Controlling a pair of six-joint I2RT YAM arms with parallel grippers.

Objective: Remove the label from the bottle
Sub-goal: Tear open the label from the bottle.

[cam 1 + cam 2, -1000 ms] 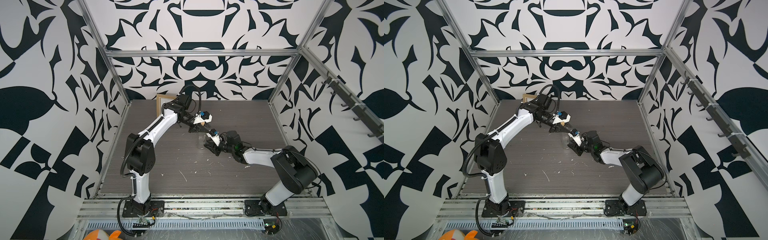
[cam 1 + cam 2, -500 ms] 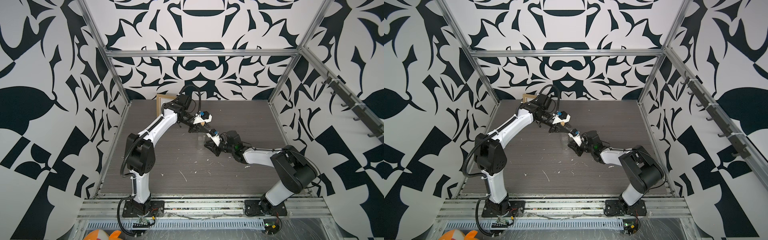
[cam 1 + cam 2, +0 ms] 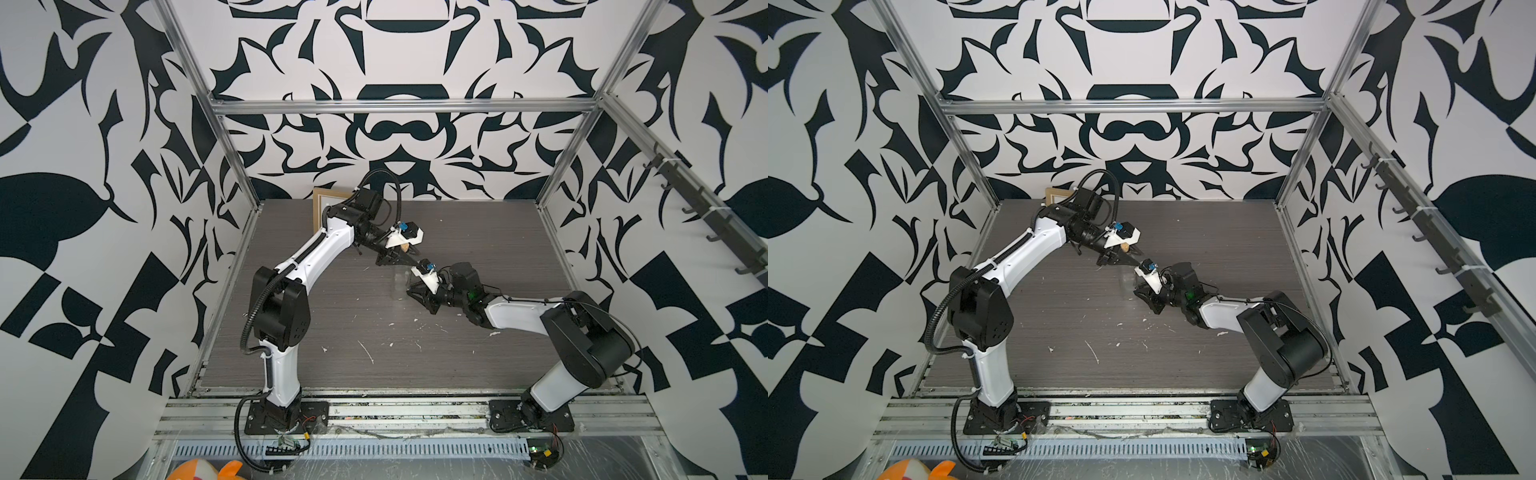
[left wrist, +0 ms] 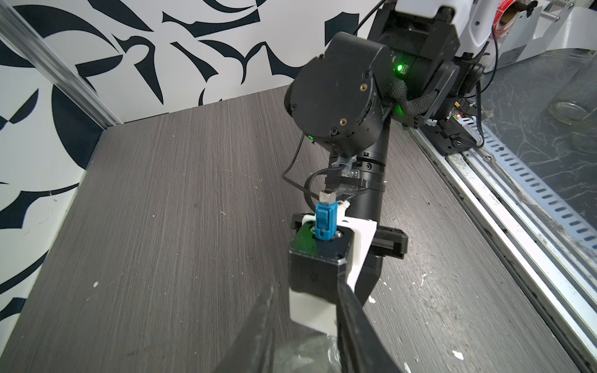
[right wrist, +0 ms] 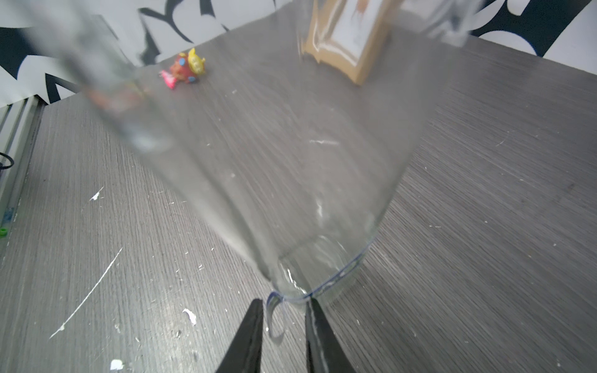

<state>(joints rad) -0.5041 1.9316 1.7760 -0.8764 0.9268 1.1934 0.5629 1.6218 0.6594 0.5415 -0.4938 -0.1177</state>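
The clear glass bottle (image 3: pixel 399 284) is held over the middle of the table, with its tan cork (image 3: pixel 404 248) showing in both top views. My left gripper (image 3: pixel 409 259) is shut on the bottle's top; in the left wrist view, glass (image 4: pixel 307 353) sits between its black fingers (image 4: pixel 352 319). My right gripper (image 3: pixel 411 291) is low at the bottle's base. In the right wrist view the bottle (image 5: pixel 274 161) fills the frame. The label (image 5: pixel 274 318), a thin translucent curl with a dark-blue edge, peels off the base. My right gripper (image 5: pixel 282 326) stands narrowly open around that curl, not pinching it.
A tan picture frame (image 3: pixel 322 208) leans at the back left, also seen as the frame (image 5: pixel 349 35) behind the bottle. A small colourful toy (image 5: pixel 184 69) lies near the wall. White scraps (image 3: pixel 365 351) litter the table's front half. An orange plush (image 3: pixel 199 471) sits outside the front rail.
My right gripper's jaws have narrowed a little at the bottle's base. Neither arm has visibly shifted, and the left gripper keeps its hold.
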